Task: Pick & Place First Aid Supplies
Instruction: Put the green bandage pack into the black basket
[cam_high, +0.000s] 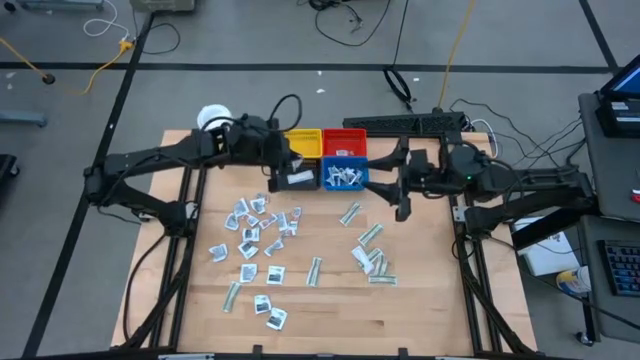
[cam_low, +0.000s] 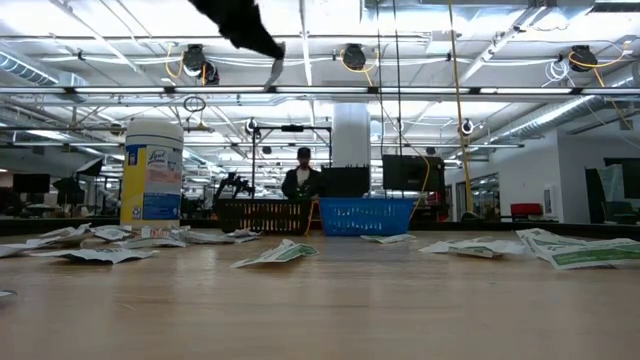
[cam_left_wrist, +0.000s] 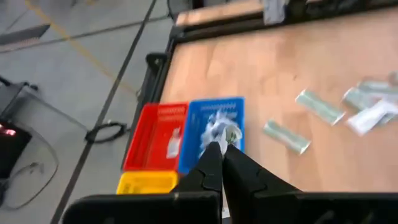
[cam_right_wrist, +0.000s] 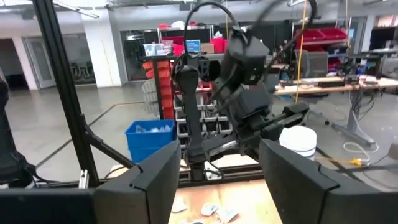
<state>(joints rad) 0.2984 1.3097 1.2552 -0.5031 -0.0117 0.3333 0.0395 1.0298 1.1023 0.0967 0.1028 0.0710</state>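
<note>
Overhead lights and pipework are running across a large open workshop behind the wooden tabletop (cam_high: 330, 310), and a person (cam_low: 302, 178) is standing far off in the low view. Small white packets (cam_high: 262, 235) are lying scattered over the middle of the tabletop, a thick cluster toward the left and a looser group of longer strips (cam_high: 372, 255) toward the right. At the far edge, four small bins are sitting together: a yellow bin (cam_high: 303, 143) beside a red bin (cam_high: 345, 143), with a blue bin (cam_high: 344, 177) just nearer than the red one and a black bin (cam_high: 298, 178) just nearer than the yellow one. More packets are lying inside the blue bin, and one is showing in the red bin. A white-lidded jar (cam_high: 211, 117) is standing at the far left corner.

The left gripper (cam_left_wrist: 222, 149) is hanging above the bins, near the line between the black and yellow ones; its jaws are clenched, pinching a small silvery packet (cam_left_wrist: 231, 134) at their tips. The right gripper (cam_high: 403, 198) is hovering just right of the blue bin, its jaws spread apart and holding nothing, pointing across toward the left arm and the jar.
</note>
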